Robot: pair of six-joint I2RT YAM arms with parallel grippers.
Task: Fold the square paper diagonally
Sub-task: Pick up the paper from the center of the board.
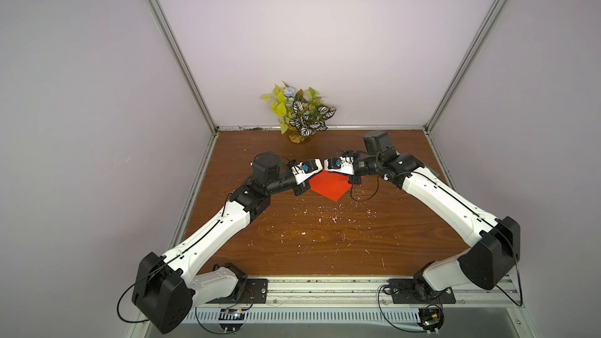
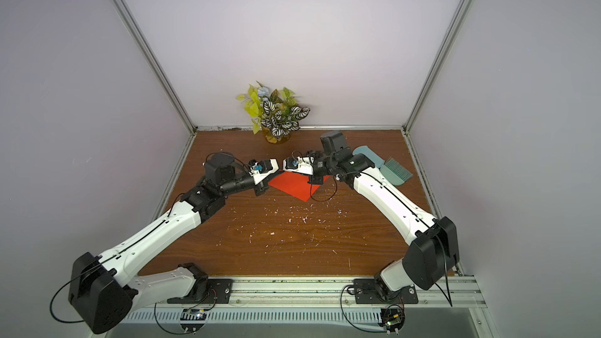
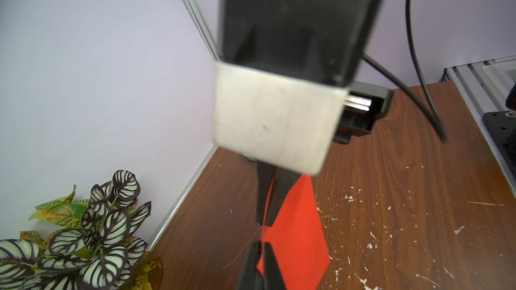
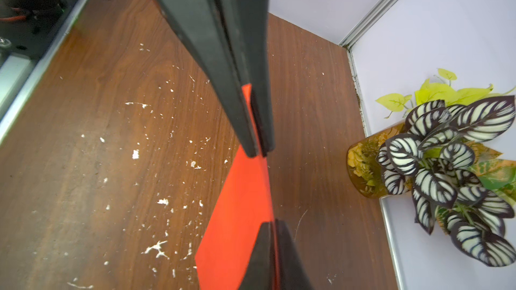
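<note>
Tabletop (image 1: 292, 248): brown wood grain, walled on the left, far and right sides.
Paper (image 1: 328, 186): red-orange sheet held over the far half of the tabletop, about midway between the left and right edges and on the near side of the plant. In both top views it reads as a four-cornered shape with one corner pointing at the near edge.
Paper, lower part: hangs below the grippers.
Paper, far part: raised off the wood and held between the two grippers. The wrist views show it edge-on as a thin red line running from one pair of fingers to the other.
Paper, layers in the grip: cannot be told.
Left gripper (image 3: 261, 248): reaches in from the left. Its fingers are together and clamped on the raised edge of the paper.
Right gripper (image 4: 274, 224): reaches in from the right. Its fingers are together and clamped on the same raised edge.
Gripper spacing: the two tips face each other, almost touching, above the far corner of the paper.
Plant (image 1: 302, 112): striped and yellow-green leaves in an amber pot (image 1: 299, 139). It stands at the far edge, against the back wall, beyond the grippers.
Dustpan (image 2: 369, 157): light blue, on the far right part of the tabletop, partly behind the right arm.
Brush (image 2: 398, 172): teal, touching the dustpan on the side of the right edge.
White flecks (image 1: 302, 219): scattered over the middle of the tabletop, on the near side of the paper.
</note>
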